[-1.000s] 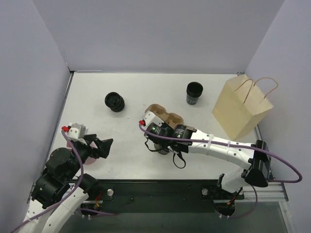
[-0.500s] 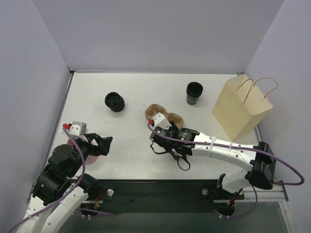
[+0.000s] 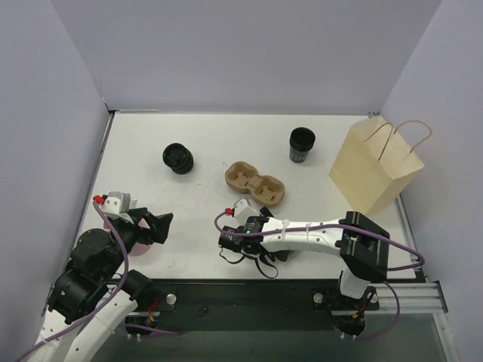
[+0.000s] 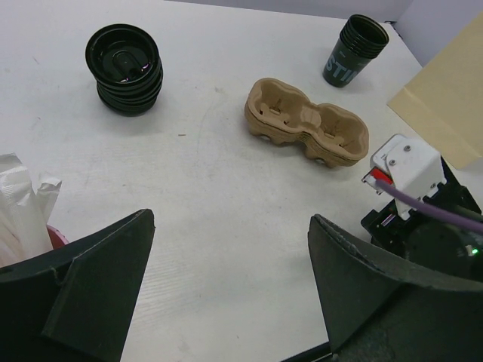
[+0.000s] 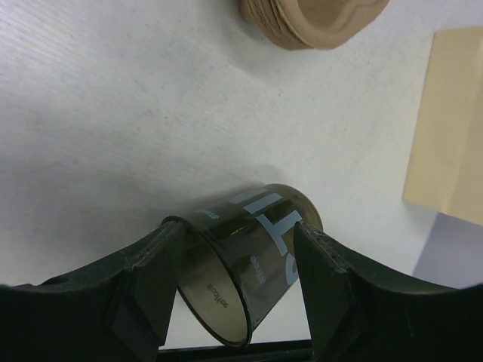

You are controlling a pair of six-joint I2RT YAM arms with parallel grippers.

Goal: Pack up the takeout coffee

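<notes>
From above, the left gripper [image 3: 159, 228] gapes empty, and the right gripper [image 3: 240, 237] is low beside the carrier [image 3: 256, 183]. The left wrist view shows only table [image 4: 226, 226] between its fingers. In the right wrist view, the cup [image 5: 245, 264] lies on its side outside the carrier, with the fingers [image 5: 151, 286] close on either side. I cannot tell whether they are gripping it.

The left arm [image 3: 90, 264] sits folded at 7 o'clock in the top view, and its wrist points toward 3 o'clock. The left gripper [image 4: 230, 226] holds its fingers wide apart. The right arm [image 3: 317, 234] rises at 5 o'clock, bends at the elbow and lies low toward 9 o'clock. The right gripper [image 5: 235, 241] tilts down near 6 o'clock with its fingers parted.
</notes>
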